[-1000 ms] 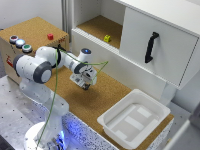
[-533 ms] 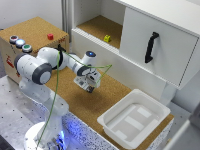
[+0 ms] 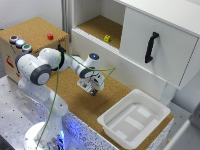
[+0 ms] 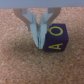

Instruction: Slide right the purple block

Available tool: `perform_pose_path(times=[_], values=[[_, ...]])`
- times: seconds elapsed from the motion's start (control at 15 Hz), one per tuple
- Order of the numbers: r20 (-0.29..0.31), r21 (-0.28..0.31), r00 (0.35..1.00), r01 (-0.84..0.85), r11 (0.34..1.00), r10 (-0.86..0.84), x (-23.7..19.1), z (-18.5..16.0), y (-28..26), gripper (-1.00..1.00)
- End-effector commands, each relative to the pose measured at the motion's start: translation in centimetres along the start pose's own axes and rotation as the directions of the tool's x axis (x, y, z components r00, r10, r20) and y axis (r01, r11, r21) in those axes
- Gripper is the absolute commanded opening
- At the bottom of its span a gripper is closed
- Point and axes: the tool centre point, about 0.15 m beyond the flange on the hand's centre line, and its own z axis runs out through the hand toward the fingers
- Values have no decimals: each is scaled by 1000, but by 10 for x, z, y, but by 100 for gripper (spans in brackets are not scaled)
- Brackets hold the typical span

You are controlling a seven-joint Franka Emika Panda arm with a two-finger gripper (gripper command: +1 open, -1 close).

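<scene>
The purple block [image 4: 56,39], a cube with yellow letters on its faces, rests on the cork tabletop [image 4: 20,65]. In the wrist view my gripper [image 4: 40,45] is shut, its two fingers pressed together. The fingertips [image 4: 43,36] rest against one side face of the block and hold nothing. In the exterior view the gripper [image 3: 93,90] points down at the cork surface in front of the cabinet. The block is almost hidden under the hand there.
A white tray [image 3: 107,122] sits on the cork toward the exterior view's right. The cabinet behind has an open shelf with a small yellow block [image 3: 107,38] and a door with a black handle [image 3: 151,47]. A button box [image 3: 20,44] stands at the left.
The gripper has shifted a little toward the exterior view's right and down across the cork, staying low at the block.
</scene>
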Motion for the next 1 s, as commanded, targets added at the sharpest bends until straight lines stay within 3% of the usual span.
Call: perform_pose_path(times=[0.0, 0.33, 0.4, 0.6, 0.93], values=[[11, -23, 1000, -11, 1000, 11, 5, 5, 31, -100], [19, 9, 999, 33, 999, -33, 0, -5, -7, -100], [11, 18, 999, 40, 999, -41, 0, -12, -22, 100], [-6, 61, 998, 70, 996, -70, 1, -32, -62, 100], [-45, 77, 994, 107, 991, -104, 4, -64, -107, 100]])
